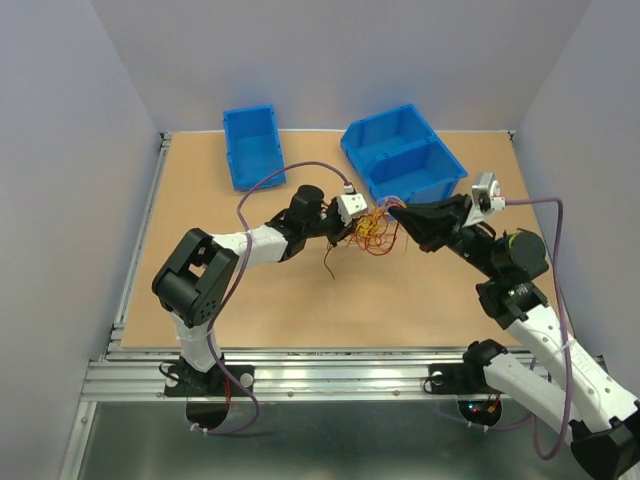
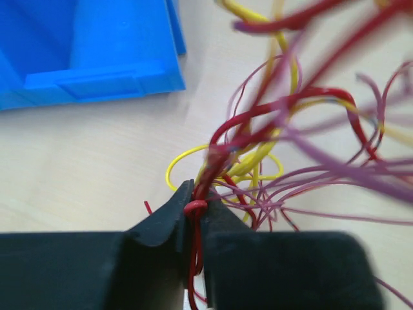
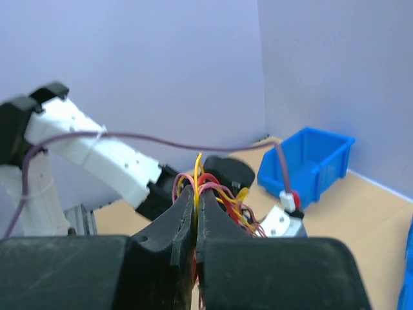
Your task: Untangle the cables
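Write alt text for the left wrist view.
The left gripper pinches a dark red strand at bottom centre; a tangle of red and yellow cables fans up to the right, partly blurred. A blue bin sits upper left on the tan table.

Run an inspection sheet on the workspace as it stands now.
Surface: tan table, no damage seen.
Job's things: thin cables, red and yellow, one tangle held between both arms.
Clutter: small blue bin and divided blue bin at the far edge.
Grippers: left end effector shut on a red strand; right end effector shut on red and yellow strands.
Cables: purple arm cables arch above each arm.
Surroundings: pale walls on three sides; metal rail at the near edge.
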Controlling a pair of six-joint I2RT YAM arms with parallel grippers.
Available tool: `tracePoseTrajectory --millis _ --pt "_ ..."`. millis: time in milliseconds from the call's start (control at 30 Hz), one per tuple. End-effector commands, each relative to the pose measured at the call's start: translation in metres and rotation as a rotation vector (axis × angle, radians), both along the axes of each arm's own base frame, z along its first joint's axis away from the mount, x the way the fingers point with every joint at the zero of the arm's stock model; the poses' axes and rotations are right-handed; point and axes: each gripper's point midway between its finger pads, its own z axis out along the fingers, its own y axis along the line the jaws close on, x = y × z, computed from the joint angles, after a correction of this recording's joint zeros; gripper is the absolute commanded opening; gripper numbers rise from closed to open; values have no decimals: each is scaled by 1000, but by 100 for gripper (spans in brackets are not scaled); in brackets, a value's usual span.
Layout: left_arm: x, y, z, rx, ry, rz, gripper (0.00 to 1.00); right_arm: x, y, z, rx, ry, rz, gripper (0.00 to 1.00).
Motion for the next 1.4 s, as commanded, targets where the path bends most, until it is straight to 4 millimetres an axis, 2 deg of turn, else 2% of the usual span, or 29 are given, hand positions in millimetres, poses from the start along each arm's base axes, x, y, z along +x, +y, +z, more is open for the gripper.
tracePoseTrajectory --millis 0,33,67,100,133,167,267,300,400,433,533,567,633,667,700,733,767,833,867,900,933,967,1000,1033,1067,1200,1267,1300,1367 --pt "39 14 10 54 -101 170 6 -16 -9 110 127 -149 5 1" --pt "43 16 7 68 -109 191 0 -17 -8 121 135 -156 15 1" --pt "46 19 6 77 -114 212 0 -28 -12 152 160 -200 25 0" --pt "53 25 6 94 -127 254 0 -25 -7 158 161 -185 52 0" --pt "58 30 2 108 -126 281 0 -43 -14 195 201 -246 70 1" --pt "63 36 0 122 -128 322 0 -50 -14 212 218 -257 97 0" --pt "82 53 0 114 -100 399 0 -40 -9 250 226 -218 107 0" --pt "87 58 -1 106 -82 403 0 -67 -25 296 272 -306 105 1" --pt "109 72 7 49 -11 438 0 -72 -35 329 322 -326 78 0" --pt "114 81 3 43 27 459 0 -75 -38 333 335 -334 74 0" --pt "116 85 10 20 51 440 0 -82 -52 340 377 -348 26 1" --pt "116 90 23 4 34 448 0 -68 -47 325 362 -306 10 0" --pt "109 96 34 -14 18 448 0 -74 -56 307 356 -296 -28 1" --pt "105 100 61 -48 -27 448 0 -51 -45 269 313 -213 -45 1" --pt "101 103 72 -58 -52 437 0 -40 -43 246 292 -172 -69 1" --pt "91 108 90 -67 -85 432 0 -51 -51 234 290 -173 -81 4" --pt "86 111 98 -71 -99 437 0 -25 -39 182 229 -78 -103 7" --pt "79 123 111 -60 -137 471 0 -14 -41 142 194 -29 -151 12" --pt "75 134 129 -66 -171 513 0 1 -42 95 158 47 -206 17" --pt "71 139 131 -58 -182 528 0 6 -46 76 153 80 -239 20" --pt "69 143 142 -65 -205 540 0 13 -48 52 142 124 -271 26" --pt "61 149 147 -67 -228 542 0 16 -53 34 139 150 -299 46" --pt "57 152 149 -70 -238 549 0 30 -53 -8 107 231 -345 54" --pt "49 154 139 -63 -228 541 0 35 -52 -25 91 263 -355 61" --pt "43 154 147 -75 -254 524 0 44 -48 -46 61 311 -364 70" --pt "25 145 137 -66 -270 433 0 76 -17 -101 -82 415 -313 77" --pt "21 142 137 -61 -276 413 0 86 -5 -106 -118 407 -282 80" --pt "17 137 137 -60 -283 387 0 91 10 -114 -149 374 -221 81" --pt "14 134 135 -59 -286 374 0 91 26 -115 -149 296 -137 81"
